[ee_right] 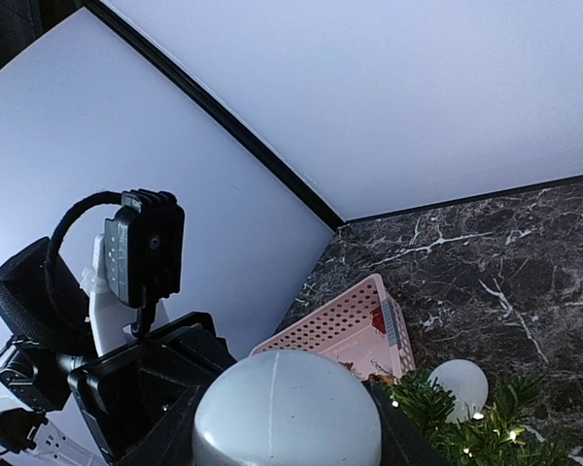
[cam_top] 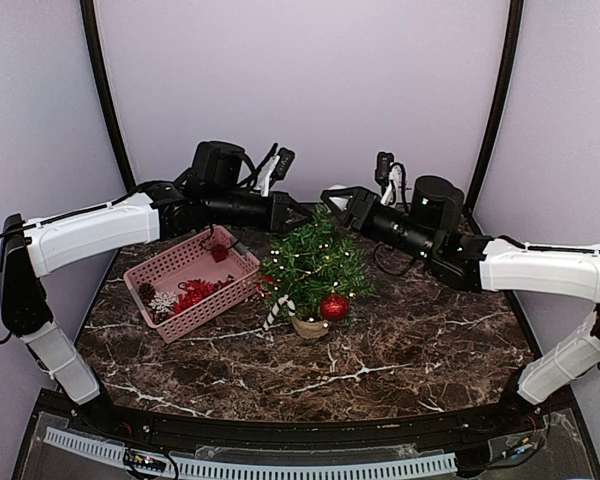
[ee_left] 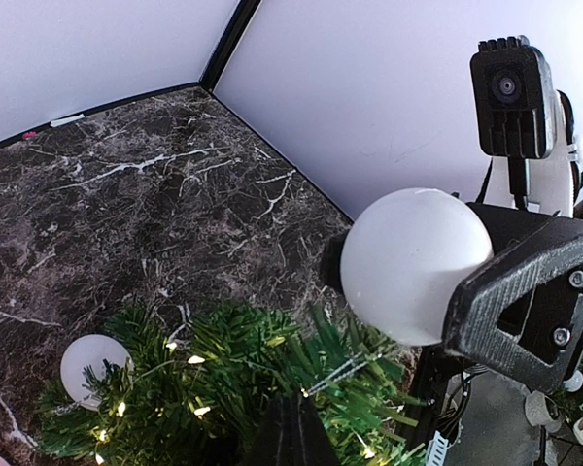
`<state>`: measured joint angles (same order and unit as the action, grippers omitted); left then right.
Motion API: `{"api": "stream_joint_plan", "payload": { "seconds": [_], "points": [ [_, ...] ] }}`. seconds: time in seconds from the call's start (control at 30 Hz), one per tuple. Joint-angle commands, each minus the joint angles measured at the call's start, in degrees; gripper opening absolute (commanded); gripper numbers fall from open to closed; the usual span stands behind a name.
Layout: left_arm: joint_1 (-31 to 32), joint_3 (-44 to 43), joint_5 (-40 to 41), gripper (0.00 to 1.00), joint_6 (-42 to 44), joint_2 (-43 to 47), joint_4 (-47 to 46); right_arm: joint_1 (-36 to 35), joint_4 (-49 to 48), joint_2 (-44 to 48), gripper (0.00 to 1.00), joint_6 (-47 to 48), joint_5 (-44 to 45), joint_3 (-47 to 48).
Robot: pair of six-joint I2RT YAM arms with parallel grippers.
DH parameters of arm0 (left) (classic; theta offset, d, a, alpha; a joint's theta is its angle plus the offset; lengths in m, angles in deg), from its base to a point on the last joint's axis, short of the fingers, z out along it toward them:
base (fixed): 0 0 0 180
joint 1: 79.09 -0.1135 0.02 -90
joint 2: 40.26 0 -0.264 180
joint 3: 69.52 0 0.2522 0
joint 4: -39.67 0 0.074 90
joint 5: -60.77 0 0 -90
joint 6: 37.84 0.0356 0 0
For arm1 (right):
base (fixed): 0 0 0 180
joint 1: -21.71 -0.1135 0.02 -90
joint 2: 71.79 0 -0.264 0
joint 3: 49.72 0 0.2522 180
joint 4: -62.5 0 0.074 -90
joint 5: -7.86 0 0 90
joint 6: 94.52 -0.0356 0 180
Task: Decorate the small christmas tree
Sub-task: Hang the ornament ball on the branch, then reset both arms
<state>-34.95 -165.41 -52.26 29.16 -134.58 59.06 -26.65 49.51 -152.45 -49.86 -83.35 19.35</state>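
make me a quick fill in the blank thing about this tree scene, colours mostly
1. The right gripper holds a ball coloured ___.
2. The basket beside the tree is ___.
3. The bauble hanging just above the pot is ___.

Missing words: white, pink, red.

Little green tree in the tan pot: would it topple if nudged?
Probably, if pushed high up: the small green Christmas tree looks wide and bushy over a narrow tan pot. Its needle branches would likely bend rather than resist.
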Motion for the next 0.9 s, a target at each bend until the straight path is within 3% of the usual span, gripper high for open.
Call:
{"api": "stream_joint_plan", "payload": {
  "seconds": [0.0,0.43,0.63,0.77,0.87],
  "points": [
    [0.0,0.7,0.6,0.05,1.1,3.0,0.3,-0.3,1.0,2.0,0.52,0.0,0.6,-1.1],
    [0.0,2.4,5.4,0.29,2.1,6.9,0.9,-0.4,1.6,4.5,0.81,0.7,3.7,-2.6],
    [0.0,3.9,7.8,0.49,2.5,9.4,0.9,-0.4,3.6,6.2,0.84,1.8,6.7,-3.3],
    [-0.3,5.3,10.8,0.7,2.9,12.0,1.6,-0.4,6.2,8.2,0.85,3.5,9.4,-3.7],
    [-0.9,7.0,13.9,0.79,3.5,15.4,2.7,-0.4,9.6,10.7,0.87,5.8,11.7,-4.0]
  ]
}}
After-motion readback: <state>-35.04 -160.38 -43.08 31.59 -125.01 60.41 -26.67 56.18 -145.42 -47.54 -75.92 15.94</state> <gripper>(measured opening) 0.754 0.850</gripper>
